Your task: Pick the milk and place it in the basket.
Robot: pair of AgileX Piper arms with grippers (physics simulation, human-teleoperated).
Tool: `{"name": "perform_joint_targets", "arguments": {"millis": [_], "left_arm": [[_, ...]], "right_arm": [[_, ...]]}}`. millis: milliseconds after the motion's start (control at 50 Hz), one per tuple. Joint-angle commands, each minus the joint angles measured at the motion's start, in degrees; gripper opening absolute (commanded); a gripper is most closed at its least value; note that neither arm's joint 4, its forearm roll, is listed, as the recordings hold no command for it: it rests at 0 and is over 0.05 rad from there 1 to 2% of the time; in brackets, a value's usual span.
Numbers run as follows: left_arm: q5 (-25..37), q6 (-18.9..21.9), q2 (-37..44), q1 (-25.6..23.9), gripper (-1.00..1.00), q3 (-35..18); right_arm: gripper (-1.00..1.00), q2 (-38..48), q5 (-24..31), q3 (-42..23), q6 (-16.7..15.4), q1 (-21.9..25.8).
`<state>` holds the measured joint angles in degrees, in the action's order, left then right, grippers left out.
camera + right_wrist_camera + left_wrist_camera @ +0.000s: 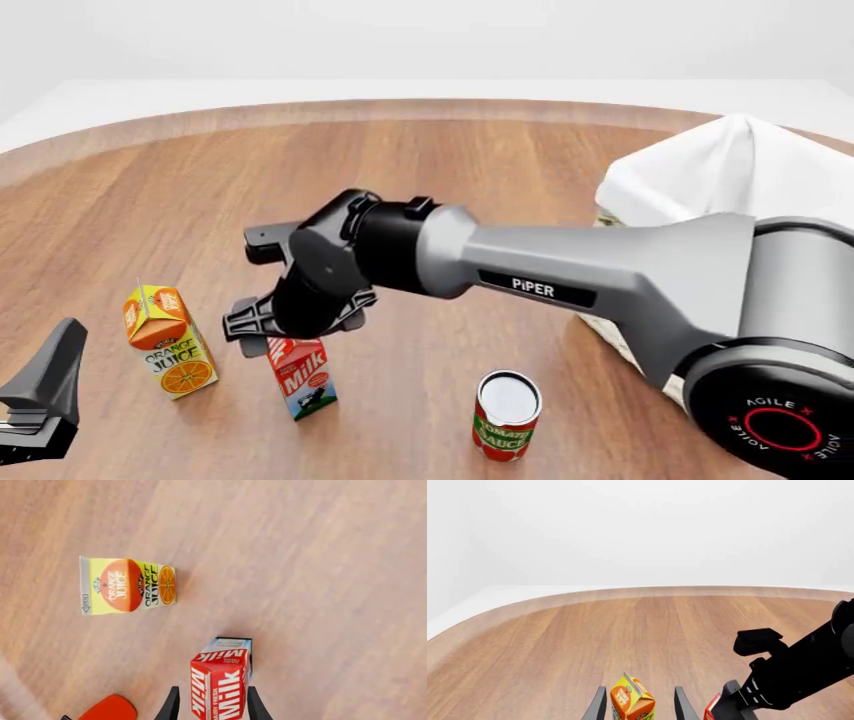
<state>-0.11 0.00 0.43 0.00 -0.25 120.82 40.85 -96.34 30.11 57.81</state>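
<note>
Milk carton between your right fingers

Milk [299,375] stands upright on the wooden desk [441,170], near its near edge, with your right end effector [210,702] set over its red gable top. In the right wrist view the two dark fingers [171,705] sit apart on either side of the carton, close to its faces; you cannot tell whether they touch it. The carton is a small box, red above with white lettering, blue and white below.

The orange juice carton [167,340] stands just beside the milk, toward the desk's left edge, and your left end effector [639,707] has its fingers spread short of it. A tomato sauce can [506,415] stands on the milk's other side.

The basket [707,170], draped in white cloth, sits at the desk's right edge, well apart from the milk; your right arm hides most of it.
</note>
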Motion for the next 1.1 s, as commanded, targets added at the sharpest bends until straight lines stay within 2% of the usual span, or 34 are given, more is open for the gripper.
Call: {"name": "perform_joint_targets", "arguments": {"millis": [20,940,960,1100], "left_arm": [[0.0,0.0,0.0,0.0,1.0,0.0],[0.0,0.0,0.0,0.0,1.0,0.0],[0.0,0.0,0.0,0.0,1.0,0.0],[0.0,0.0,0.0,0.0,1.0,0.0]], "right_arm": [[1.0,1.16,-0.52,-0.2,0.23,0.11],[1.0,5.84,-3.8,0.95,1.91,1.05],[-1.0,5.89,-3.95,1.21,2.03,1.15],[-1.0,5.84,-4.01,1.56,2.18,1.21]]}}
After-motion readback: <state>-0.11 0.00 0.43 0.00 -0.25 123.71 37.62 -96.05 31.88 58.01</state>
